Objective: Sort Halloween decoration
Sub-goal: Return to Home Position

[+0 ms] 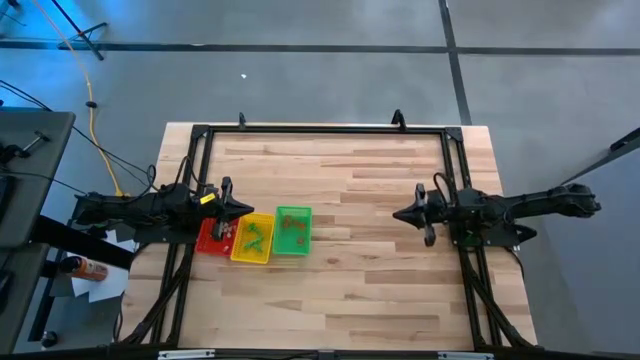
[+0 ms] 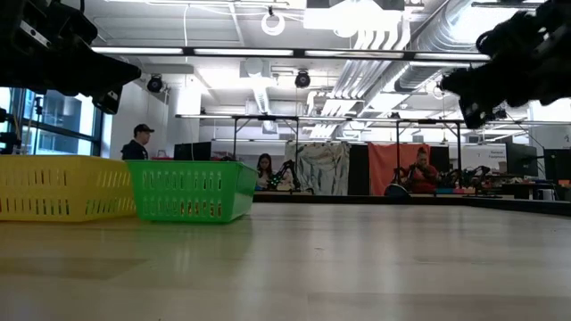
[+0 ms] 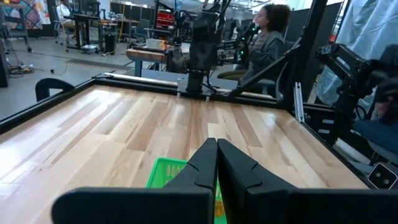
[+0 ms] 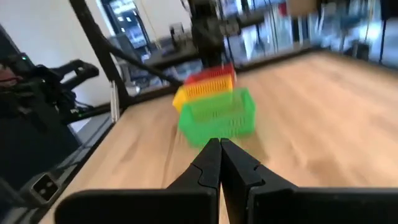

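Trinkets [image 1: 256, 236] sit sorted in trays [image 1: 309, 230], 9 o'clock of table centre; none loose. Hence both tools clenched, empty: left gripper [image 1: 247, 208] over red tray [image 1: 204, 244], right gripper [image 1: 400, 214] parked at 3 o'clock.

R pincer [image 4: 219, 143] closed | grn tray [image 4: 217, 115] ahead | ylw tray [image 4: 200, 92], red tray [image 4: 214, 76] behind it
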